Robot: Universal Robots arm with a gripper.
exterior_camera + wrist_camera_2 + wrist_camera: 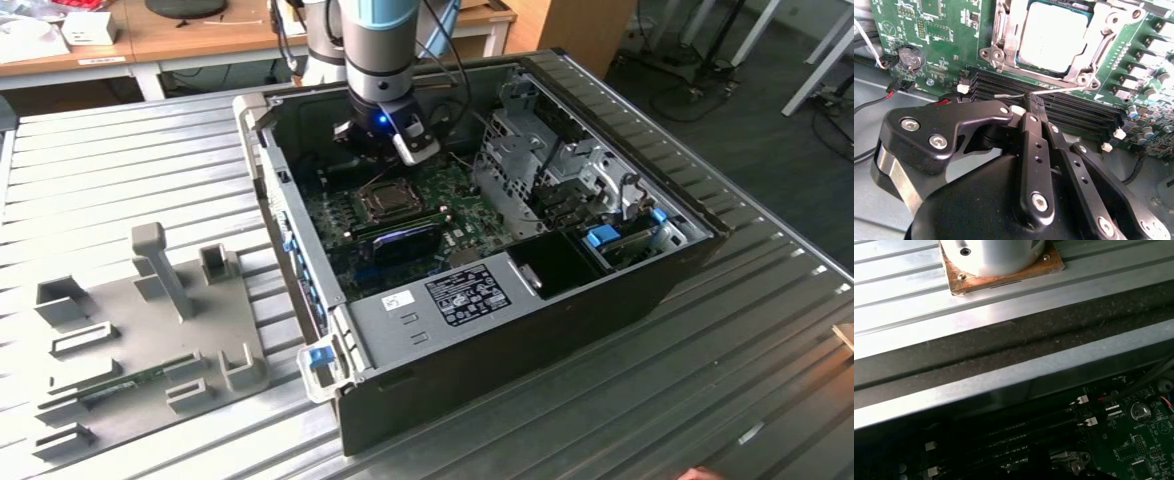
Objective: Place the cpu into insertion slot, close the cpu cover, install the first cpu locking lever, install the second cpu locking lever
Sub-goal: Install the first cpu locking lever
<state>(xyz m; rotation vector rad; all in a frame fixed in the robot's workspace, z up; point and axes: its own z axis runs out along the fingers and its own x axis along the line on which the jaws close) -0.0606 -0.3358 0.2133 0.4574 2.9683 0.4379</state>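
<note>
Cpu [1051, 37] lies seated in the insertion slot [362, 203]. The cpu cover [1102, 35] is down flat around it, so the chip's pale face shows through the window.

Working across from the exterior view's left, you have a grey fixture plate [147, 340] with upright posts on the ribbed metal table [747, 330]. Next comes the open computer case [534, 330], with the arm [380, 60] reaching down into it close beside the slot. The drive cage [534, 160] sits towards the exterior view's right.

In the second wrist view your gripper [1034, 100] has its jaws drawn together. Its tip is over the dark memory slots [999, 85] and right at a thin locking lever [1064, 90] that runs along the slot's edge. You cannot tell whether that lever is pinched or merely touched.
</note>
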